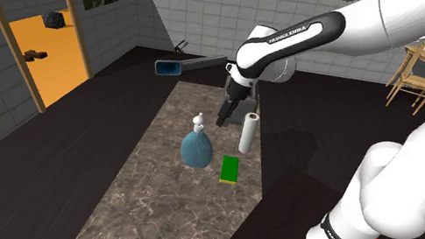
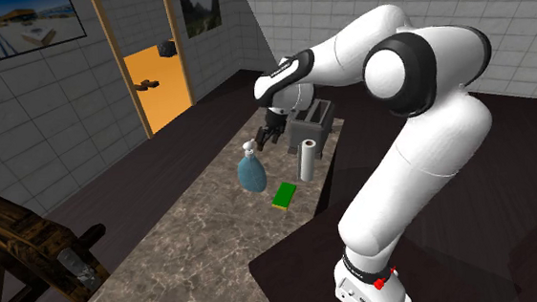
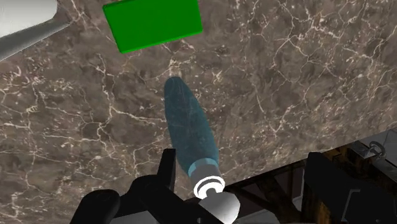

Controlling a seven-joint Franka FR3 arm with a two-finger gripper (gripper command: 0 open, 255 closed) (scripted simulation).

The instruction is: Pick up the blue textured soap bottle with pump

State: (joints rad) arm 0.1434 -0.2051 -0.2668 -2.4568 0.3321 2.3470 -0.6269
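Note:
A blue textured soap bottle [image 1: 198, 149] [image 2: 252, 173] with a white pump stands upright on the brown marble counter [image 1: 149, 231]. My black gripper [image 1: 224, 117] [image 2: 264, 136] hangs just above and slightly behind the pump. In the wrist view the bottle [image 3: 188, 124] is seen from above, its white pump head close to one finger [image 3: 167, 168]. The gripper [image 3: 243, 159] is open and its fingers stand wide apart, touching nothing.
A green sponge [image 1: 230, 169] [image 3: 153, 24] lies beside the bottle. A white roll [image 1: 248, 132] [image 2: 307, 159] stands upright near it, and a grey toaster [image 2: 313, 123] sits behind that. The counter's edge drops to a dark floor on the shoulder view's left.

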